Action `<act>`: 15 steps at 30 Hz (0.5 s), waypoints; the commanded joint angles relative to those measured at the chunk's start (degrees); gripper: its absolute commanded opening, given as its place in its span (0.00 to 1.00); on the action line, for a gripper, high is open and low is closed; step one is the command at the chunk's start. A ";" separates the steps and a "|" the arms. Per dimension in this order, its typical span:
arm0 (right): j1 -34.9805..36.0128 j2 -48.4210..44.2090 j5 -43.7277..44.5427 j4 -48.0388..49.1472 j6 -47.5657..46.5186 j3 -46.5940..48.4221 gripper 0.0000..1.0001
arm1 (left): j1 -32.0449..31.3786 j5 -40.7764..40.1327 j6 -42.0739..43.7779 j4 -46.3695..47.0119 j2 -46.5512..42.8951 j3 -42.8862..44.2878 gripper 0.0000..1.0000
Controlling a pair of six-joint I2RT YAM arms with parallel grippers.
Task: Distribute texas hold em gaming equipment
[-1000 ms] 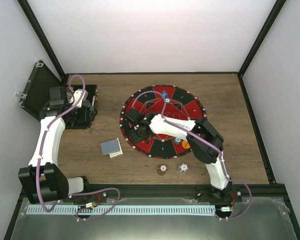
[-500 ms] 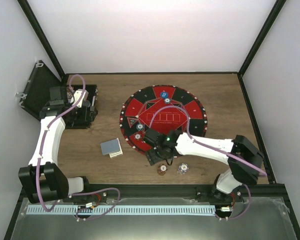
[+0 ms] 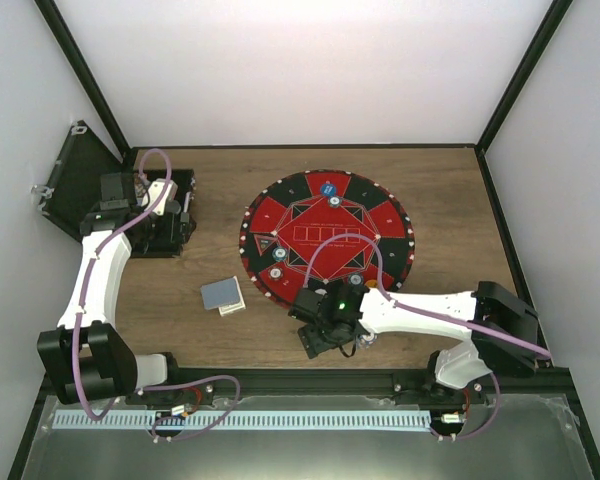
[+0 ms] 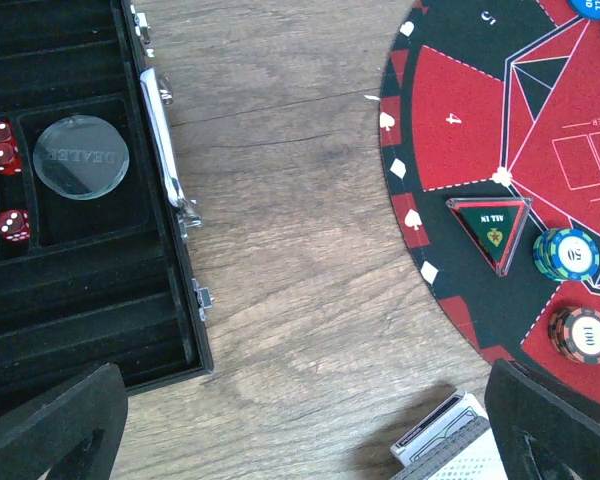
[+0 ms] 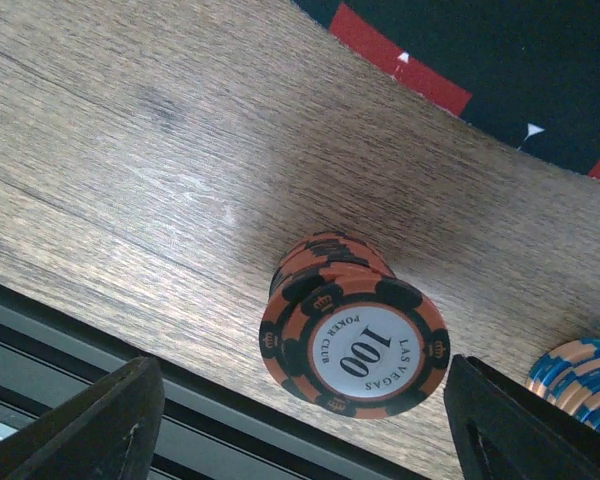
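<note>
My right gripper [image 3: 325, 328] is open and hovers low over the wood near the table's front edge. In the right wrist view an orange-and-black "100" chip stack [image 5: 355, 335] stands between the open fingers [image 5: 90, 420], touching neither. A blue-and-orange chip stack [image 5: 580, 385] stands just to its right. A card deck [image 3: 223, 295] lies left of the mat; it also shows in the left wrist view [image 4: 450, 442]. My left gripper [image 3: 162, 225] is open and empty above the black case. Teal "50" chips [image 4: 567, 253] and a "100" stack [image 4: 582, 333] sit on the mat.
The round red-and-black mat [image 3: 310, 215] fills the table's middle, with a blue button [image 3: 328, 187] at its far side and an "ALL IN" triangle [image 4: 492, 230]. The open black case [image 4: 80, 300] holds a clear dealer disc [image 4: 80, 157] and red dice [image 4: 0, 150].
My right arm has swung off the mat toward the front edge and is now over the chip stacks. The left arm has not moved.
</note>
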 commanded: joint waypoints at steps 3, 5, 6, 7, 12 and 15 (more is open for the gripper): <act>0.53 0.57 1.26 0.26 1.84 0.41 0.76 | 0.34 0.77 1.09 0.00 0.05 1.39 1.00; 0.52 1.02 1.83 0.01 1.67 0.87 0.74 | 0.30 0.67 1.13 -0.04 0.00 1.43 1.00; 0.52 1.19 2.06 -0.21 1.54 1.02 0.73 | 0.33 0.59 1.13 -0.03 0.04 1.50 1.00; 0.52 1.38 2.31 -0.30 1.48 1.11 0.72 | 0.35 0.51 1.16 0.05 0.03 1.50 1.00; 0.53 1.88 2.83 -0.29 1.39 1.21 0.67 | 0.32 0.58 1.04 0.00 0.28 1.69 1.00; 0.49 1.81 3.21 -0.38 1.43 1.29 0.63 | 0.34 0.66 0.94 0.14 0.40 1.78 1.00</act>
